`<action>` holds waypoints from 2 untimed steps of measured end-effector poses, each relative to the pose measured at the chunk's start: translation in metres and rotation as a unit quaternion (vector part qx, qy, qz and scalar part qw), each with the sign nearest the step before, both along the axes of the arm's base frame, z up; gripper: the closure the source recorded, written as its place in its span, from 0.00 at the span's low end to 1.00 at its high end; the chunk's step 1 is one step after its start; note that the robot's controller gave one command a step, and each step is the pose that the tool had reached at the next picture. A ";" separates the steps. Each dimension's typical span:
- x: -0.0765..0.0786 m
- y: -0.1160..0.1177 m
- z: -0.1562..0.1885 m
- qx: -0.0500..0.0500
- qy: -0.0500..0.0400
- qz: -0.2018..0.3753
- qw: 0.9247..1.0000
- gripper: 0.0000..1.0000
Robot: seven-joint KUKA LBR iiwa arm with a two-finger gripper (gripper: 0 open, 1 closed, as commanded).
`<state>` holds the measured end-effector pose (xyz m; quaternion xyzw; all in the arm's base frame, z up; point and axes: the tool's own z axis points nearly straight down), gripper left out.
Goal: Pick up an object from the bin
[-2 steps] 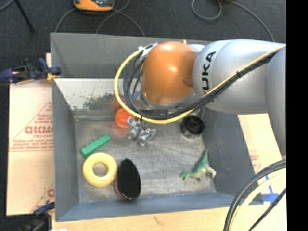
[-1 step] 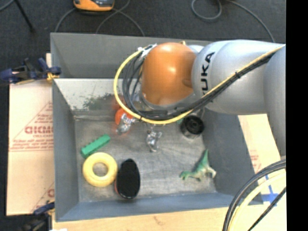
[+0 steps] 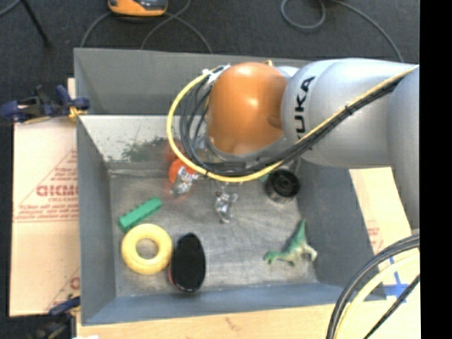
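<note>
My gripper [image 3: 205,194] hangs below the arm's orange cover over the middle of the bin floor. Its two silver fingertips [image 3: 224,206] stand well apart, open, with only bare floor between them. The left fingertip is right beside a small orange thing [image 3: 173,169] near the back wall; most of that thing is hidden, and I cannot tell whether they touch. A green block [image 3: 140,214] lies to the left of the gripper. A black round piece [image 3: 282,184] sits to its right, partly under the arm.
A yellow tape roll [image 3: 146,249] and a black oval thing [image 3: 188,261] lie side by side at the front left. A green toy dinosaur [image 3: 291,249] stands at the front right. The arm and its cables cover the bin's back right.
</note>
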<state>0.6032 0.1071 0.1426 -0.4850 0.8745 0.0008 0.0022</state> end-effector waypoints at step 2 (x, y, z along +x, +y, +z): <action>-0.086 0.018 -0.043 0.000 0.000 0.148 0.989 0.00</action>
